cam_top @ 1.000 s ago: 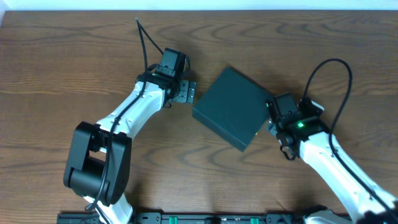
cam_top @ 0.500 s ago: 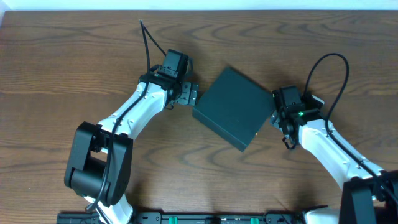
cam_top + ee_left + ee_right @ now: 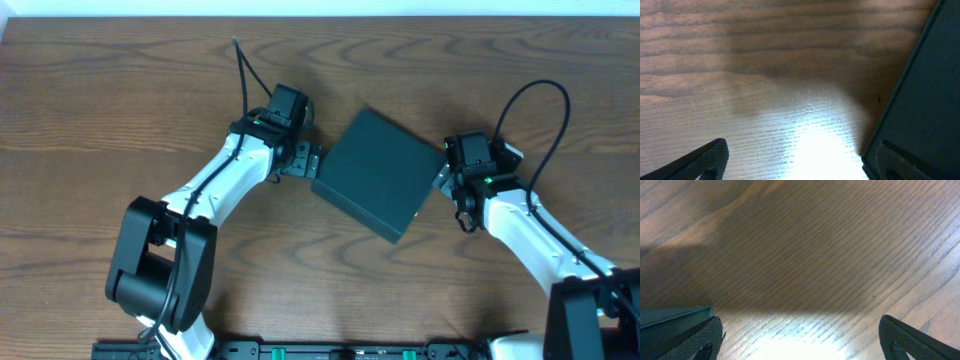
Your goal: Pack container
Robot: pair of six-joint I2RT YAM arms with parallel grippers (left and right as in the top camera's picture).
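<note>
Two arms (image 3: 215, 190) reach from your near edge. Mid-table you see container (image 3: 375, 172), skewed on dark woodgrain table (image 3: 100, 100); left gripper (image 3: 306, 160) just beside its left corner, right gripper (image 3: 441, 180) by right corner, both jaws spread wide. Beyond: pale strip (image 3: 320, 7).

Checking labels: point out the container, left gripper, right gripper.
container (image 3: 378, 175), overhead view, centre of top face.
left gripper (image 3: 309, 160), overhead view, between fingertips.
right gripper (image 3: 441, 180), overhead view, between fingertips.
</note>
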